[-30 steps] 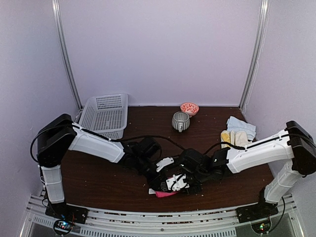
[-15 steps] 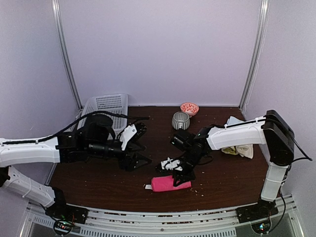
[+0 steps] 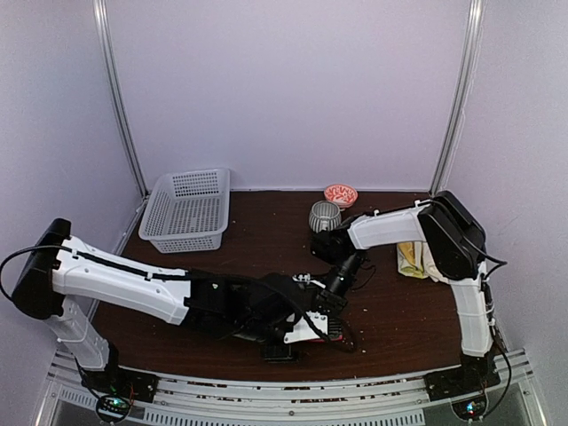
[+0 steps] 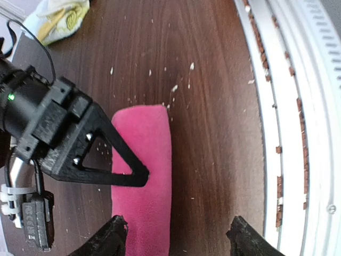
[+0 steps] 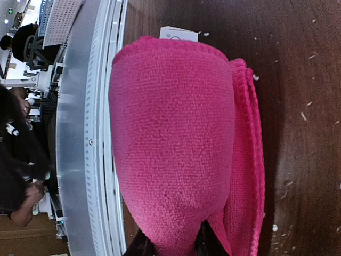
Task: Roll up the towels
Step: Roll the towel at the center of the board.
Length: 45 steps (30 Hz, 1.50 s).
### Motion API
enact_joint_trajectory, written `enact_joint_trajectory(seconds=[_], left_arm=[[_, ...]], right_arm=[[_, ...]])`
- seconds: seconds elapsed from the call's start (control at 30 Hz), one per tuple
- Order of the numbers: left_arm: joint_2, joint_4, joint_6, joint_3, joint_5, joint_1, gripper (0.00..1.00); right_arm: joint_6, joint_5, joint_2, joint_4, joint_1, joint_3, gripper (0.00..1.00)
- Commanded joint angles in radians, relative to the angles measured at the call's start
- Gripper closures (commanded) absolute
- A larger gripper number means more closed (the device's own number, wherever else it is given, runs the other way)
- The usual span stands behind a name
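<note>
Pink towel [image 4: 152, 138] is found rolled on the tabletop [image 4: 213, 96], lower centre of the left wrist view. Right end effector [image 5: 173, 244] is clamped on it; left end effector [image 4: 178, 240] is held apart. A firm, even pinch is advised lest the roll loosen. Nothing is seen in the upper-left basket [image 3: 186, 209]; cup [image 3: 325, 216] contents are hidden.

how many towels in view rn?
3. Pink towel at the front edge; yellow towel and pale towel heaped at right. The heap is partly covered, so more may hide.
</note>
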Motion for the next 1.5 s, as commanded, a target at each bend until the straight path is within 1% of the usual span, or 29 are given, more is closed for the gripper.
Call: enact_joint_trajectory(seconds=[0.0, 0.03, 0.07, 0.1, 0.13, 0.23, 0.37, 0.5, 0.7, 0.83, 1.03, 1.13, 1.2, 1.3, 1.47], left_arm=[[0.084, -0.028, 0.086, 0.080, -0.155, 0.002, 0.31], [0.106, -0.028, 0.094, 0.089, -0.182, 0.002, 0.30], [0.127, -0.023, 0.104, 0.093, -0.201, 0.002, 0.23], [0.147, -0.020, 0.115, 0.096, -0.213, 0.002, 0.05], [0.165, -0.016, 0.126, 0.098, -0.217, 0.002, 0.02], [0.211, -0.011, 0.147, 0.111, -0.233, 0.002, 0.02], [0.248, -0.009, 0.149, 0.135, -0.221, 0.002, 0.07], [0.287, -0.009, 0.131, 0.158, -0.256, 0.002, 0.13], [0.323, -0.012, 0.116, 0.173, -0.236, 0.002, 0.21], [0.350, -0.041, 0.110, 0.202, -0.231, 0.002, 0.28], [0.400, -0.086, 0.105, 0.237, -0.232, 0.003, 0.35], [0.415, -0.094, 0.098, 0.245, -0.244, 0.005, 0.38], [0.415, -0.094, 0.096, 0.245, -0.225, 0.009, 0.41], [0.415, -0.092, 0.099, 0.245, -0.194, 0.014, 0.50], [0.418, -0.091, 0.099, 0.244, -0.164, 0.028, 0.62]], right_arm=[[0.001, 0.226, 0.138, -0.039, 0.022, -0.066, 0.95], [0.000, 0.221, 0.143, -0.045, 0.019, -0.064, 0.95], [-0.002, 0.214, 0.148, -0.051, 0.018, -0.060, 0.95], [-0.006, 0.208, 0.156, -0.061, 0.015, -0.055, 0.95], [-0.008, 0.203, 0.162, -0.067, 0.014, -0.051, 0.95], [-0.007, 0.202, 0.171, -0.070, 0.008, -0.047, 0.95], [-0.006, 0.197, 0.172, -0.069, 0.003, -0.045, 0.95], [-0.010, 0.186, 0.178, -0.078, 0.002, -0.035, 0.95], [-0.013, 0.180, 0.186, -0.085, -0.001, -0.032, 0.95], [-0.018, 0.171, 0.187, -0.090, -0.002, -0.029, 0.95], [-0.053, 0.144, 0.191, -0.129, -0.003, -0.015, 0.95], [-0.103, 0.127, 0.179, -0.163, -0.005, -0.004, 0.93], [-0.106, 0.122, 0.159, -0.162, -0.009, -0.004, 0.90], [-0.099, 0.122, 0.124, -0.150, -0.016, -0.007, 0.86], [-0.109, 0.117, 0.085, -0.159, -0.026, -0.011, 0.81]])
